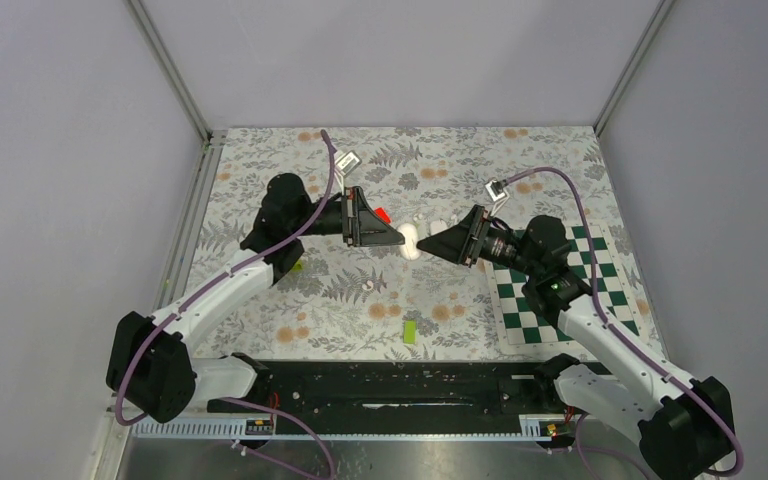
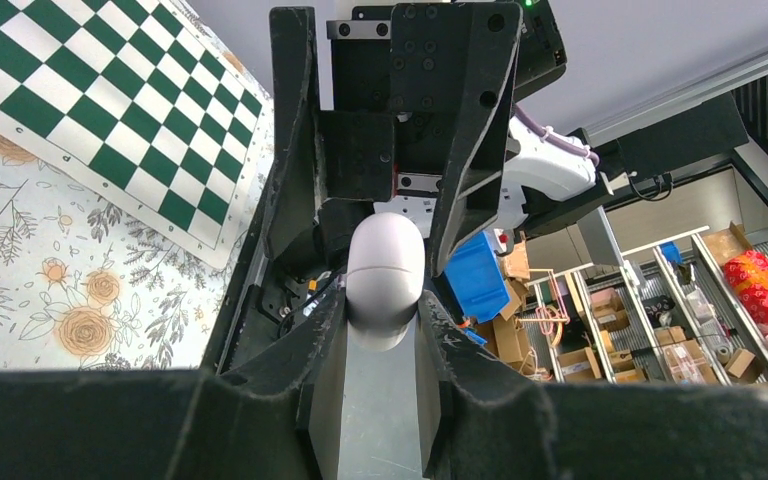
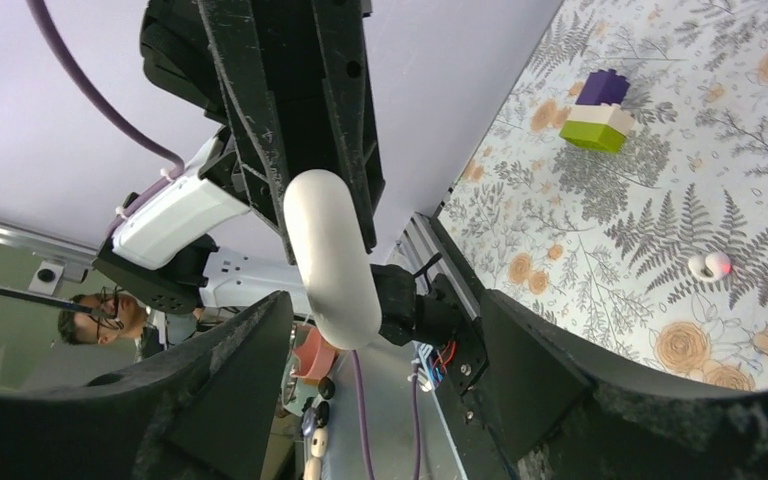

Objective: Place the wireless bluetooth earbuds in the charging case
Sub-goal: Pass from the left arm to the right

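Observation:
The charging case (image 2: pixel 385 270) is a smooth white pebble with a seam across it, held off the table. My left gripper (image 2: pixel 385 325) is shut on its lower end. In the top view the case (image 1: pixel 413 241) hangs mid-table between both grippers. My right gripper (image 3: pixel 380 305) faces it head-on with its jaws wide open on either side of the case (image 3: pixel 330 255), touching nothing. One earbud (image 3: pixel 708 266), tiny and white with a red dot, lies on the floral cloth; in the top view this earbud (image 1: pixel 368 284) is just in front of the left gripper (image 1: pixel 405 240).
A red block (image 1: pixel 383 214) lies behind the left gripper. A lime-green block (image 1: pixel 410 331) sits near the front. A purple, white and green stack (image 3: pixel 600 110) stands to the left. A green chessboard mat (image 1: pixel 560 290) lies under the right arm. Another small white piece (image 1: pixel 441 222) lies behind the grippers.

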You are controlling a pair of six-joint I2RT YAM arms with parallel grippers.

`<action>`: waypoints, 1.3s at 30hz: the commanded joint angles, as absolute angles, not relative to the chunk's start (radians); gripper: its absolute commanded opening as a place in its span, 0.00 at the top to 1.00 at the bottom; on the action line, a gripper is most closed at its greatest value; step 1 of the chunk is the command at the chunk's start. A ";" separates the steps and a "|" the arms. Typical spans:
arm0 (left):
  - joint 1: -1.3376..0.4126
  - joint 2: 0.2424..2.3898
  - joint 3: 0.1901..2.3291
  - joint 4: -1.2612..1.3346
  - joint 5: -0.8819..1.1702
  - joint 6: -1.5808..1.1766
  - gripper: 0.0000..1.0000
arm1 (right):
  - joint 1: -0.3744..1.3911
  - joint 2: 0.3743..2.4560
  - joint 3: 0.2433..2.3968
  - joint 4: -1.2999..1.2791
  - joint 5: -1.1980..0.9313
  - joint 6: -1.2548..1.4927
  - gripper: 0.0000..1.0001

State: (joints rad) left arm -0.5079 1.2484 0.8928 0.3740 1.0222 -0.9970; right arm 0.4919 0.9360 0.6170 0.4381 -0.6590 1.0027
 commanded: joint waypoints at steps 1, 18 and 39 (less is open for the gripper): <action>-0.507 1.244 0.909 0.484 1.049 -1.038 1.00 | 0.500 0.953 0.627 0.549 -0.711 1.041 0.26; -0.508 1.249 0.891 0.545 1.053 -1.082 1.00 | 0.520 1.003 0.676 0.569 -0.760 1.058 0.42; -0.507 1.266 0.881 0.537 1.070 -1.079 1.00 | 0.522 1.032 0.717 0.541 -0.736 1.076 0.85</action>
State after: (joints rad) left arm -0.5060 1.2655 0.8764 0.4702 1.0367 -1.0832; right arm 0.5167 1.0233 0.6594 0.5541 -0.7464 1.0866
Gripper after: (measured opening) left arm 0.255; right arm 0.330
